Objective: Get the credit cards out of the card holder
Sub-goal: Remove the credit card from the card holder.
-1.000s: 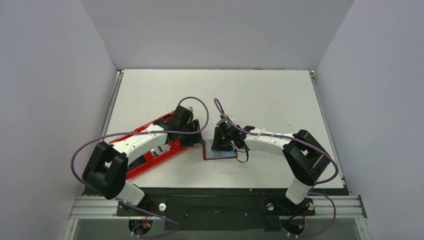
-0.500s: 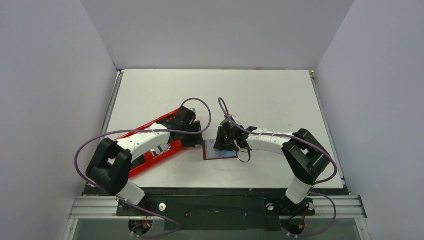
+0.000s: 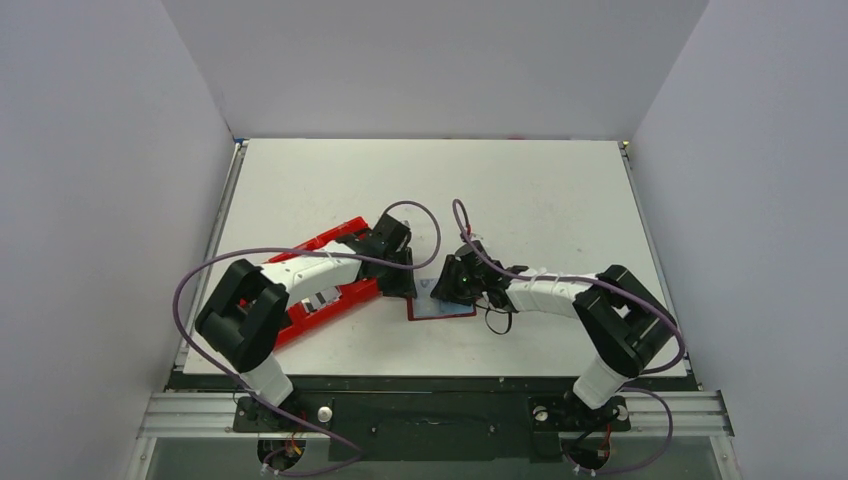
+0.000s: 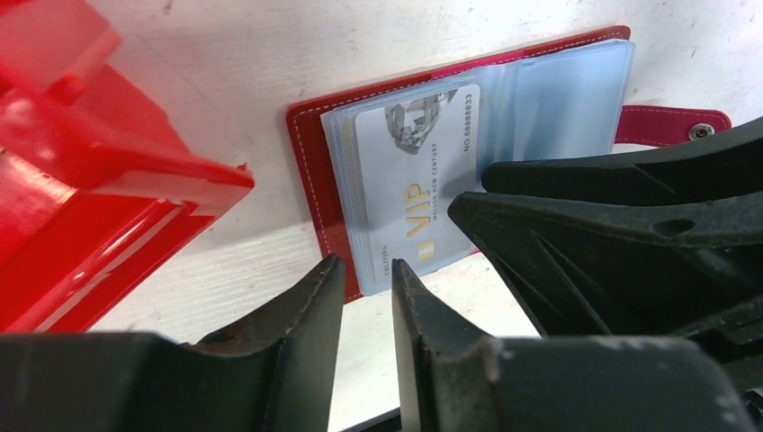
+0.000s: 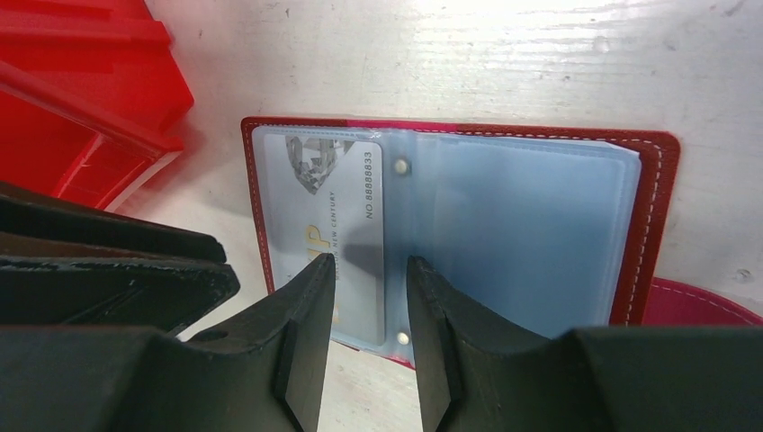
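Observation:
The card holder (image 3: 441, 307) lies open and flat on the table, dark red with clear blue sleeves. One credit card (image 4: 416, 180), pale with gold "VIP" lettering, sits in the left sleeve; it also shows in the right wrist view (image 5: 337, 202). Other cards are not visible. My left gripper (image 4: 367, 270) hovers at the holder's left near corner, jaws a narrow gap apart, nothing between them. My right gripper (image 5: 371, 265) is low over the holder's middle by the card's inner edge, jaws slightly apart and empty. The red strap tab (image 4: 670, 121) sticks out on the right.
A bright-red compartment tray (image 3: 325, 290) lies just left of the holder under the left arm; its corner is close in the left wrist view (image 4: 99, 180). The two grippers (image 3: 405, 280) (image 3: 450, 290) are very close together over the holder.
The left gripper has moved down and to the right to the holder's left edge. The holder has not moved.

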You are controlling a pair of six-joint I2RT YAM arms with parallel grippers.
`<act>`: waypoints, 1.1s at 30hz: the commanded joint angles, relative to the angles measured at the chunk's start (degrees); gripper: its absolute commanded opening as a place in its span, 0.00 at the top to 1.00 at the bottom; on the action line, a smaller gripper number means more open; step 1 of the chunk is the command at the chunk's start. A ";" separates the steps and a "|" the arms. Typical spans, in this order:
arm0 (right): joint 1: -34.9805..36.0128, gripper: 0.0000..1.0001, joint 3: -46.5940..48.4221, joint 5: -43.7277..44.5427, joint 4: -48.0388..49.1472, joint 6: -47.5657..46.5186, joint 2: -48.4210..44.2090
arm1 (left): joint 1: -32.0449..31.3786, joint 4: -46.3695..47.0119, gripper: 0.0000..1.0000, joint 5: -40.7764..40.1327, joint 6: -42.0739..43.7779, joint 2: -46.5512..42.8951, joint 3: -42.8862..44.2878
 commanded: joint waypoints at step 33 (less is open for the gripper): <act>-5.68 0.71 -7.67 -5.17 4.78 1.16 -2.31 | -3.15 4.84 1.00 0.12 -1.24 10.28 5.93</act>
